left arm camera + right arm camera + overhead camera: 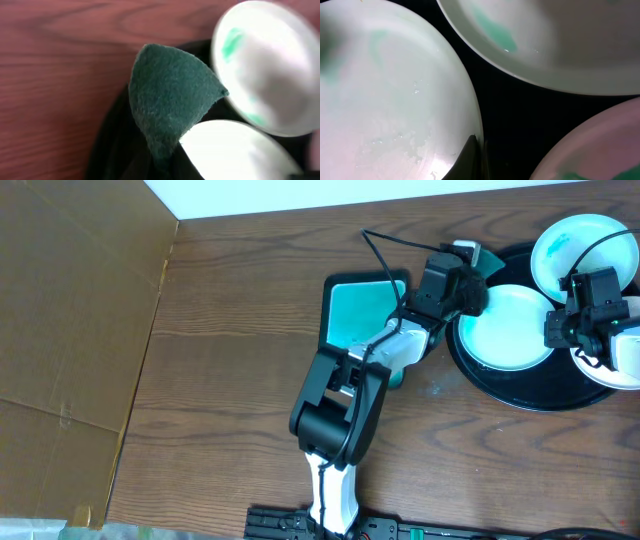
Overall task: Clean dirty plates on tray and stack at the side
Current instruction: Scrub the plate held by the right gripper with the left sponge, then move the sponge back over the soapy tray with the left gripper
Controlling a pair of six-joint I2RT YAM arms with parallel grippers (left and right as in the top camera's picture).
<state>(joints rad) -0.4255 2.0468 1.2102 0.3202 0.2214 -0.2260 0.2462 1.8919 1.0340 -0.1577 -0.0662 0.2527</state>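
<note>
Three round white rimmed plates [510, 330], each smeared with teal, lie on the large round black tray [515, 392] at the right of the brown wooden table [230, 330]. One sits at the tray's left, the far plate [570, 240] is behind it, and the near-right plate [630, 358] is partly under the right arm. The left gripper [475, 280] is clamped on a dark green scouring pad [170, 100] over the tray's far left rim. The right gripper [580, 330] hangs among the plates with its fingers together, one fingertip [470, 160] at a plate's edge. A teal rectangular dish [360, 310] lies just left of the tray.
</note>
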